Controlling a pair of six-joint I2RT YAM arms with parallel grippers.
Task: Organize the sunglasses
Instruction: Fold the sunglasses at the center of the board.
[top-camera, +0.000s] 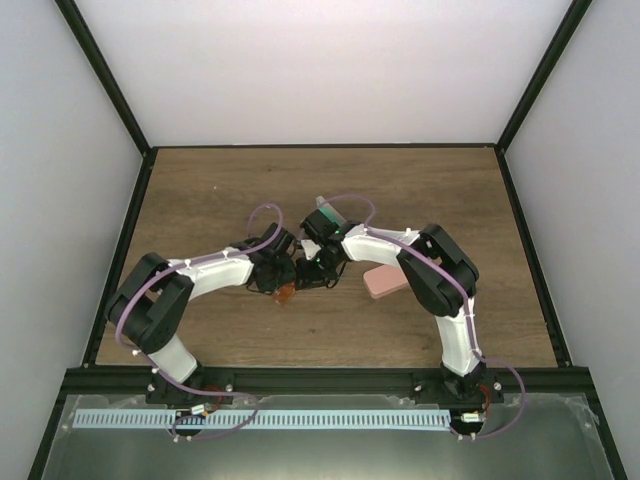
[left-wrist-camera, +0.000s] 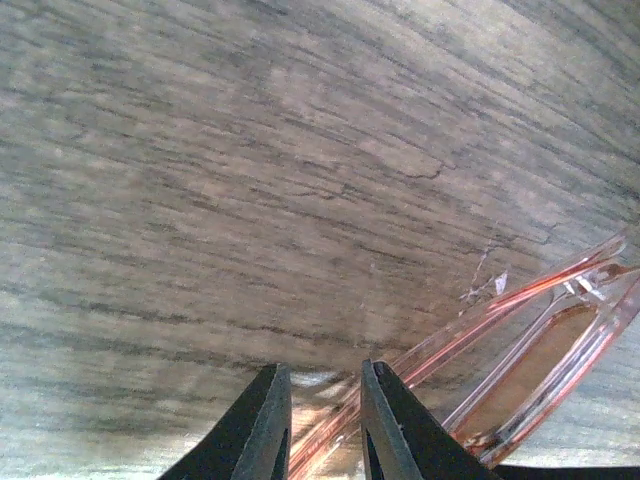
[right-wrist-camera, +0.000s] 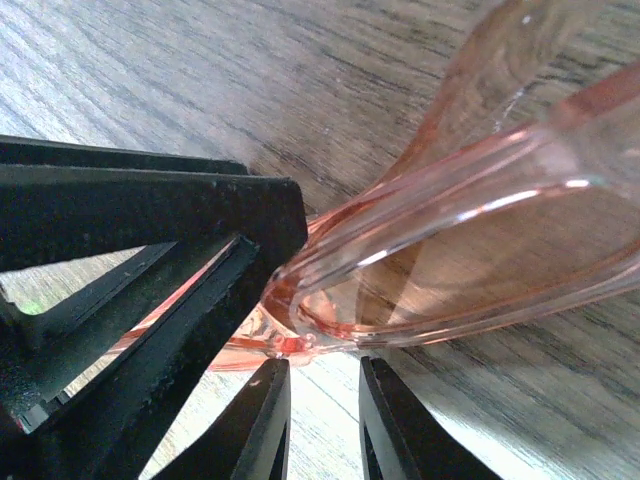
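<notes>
Wooden worktop (top-camera: 200, 200), centre: sunglasses (right-wrist-camera: 450, 250), translucent pink frame, between both arms. Left claw (left-wrist-camera: 322, 372) pinches one temple, which runs lengthwise away from it. Right claw (right-wrist-camera: 322, 368) nearly closed at hinge corner; grip unclear.

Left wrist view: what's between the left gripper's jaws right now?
A pink see-through arm of the sunglasses runs between the left gripper's jaws, with wooden table behind it. The left wrist view shows this.

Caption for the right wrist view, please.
Translucent pink sunglasses at the right hand, left hand gripping them, above wooden table.
</notes>
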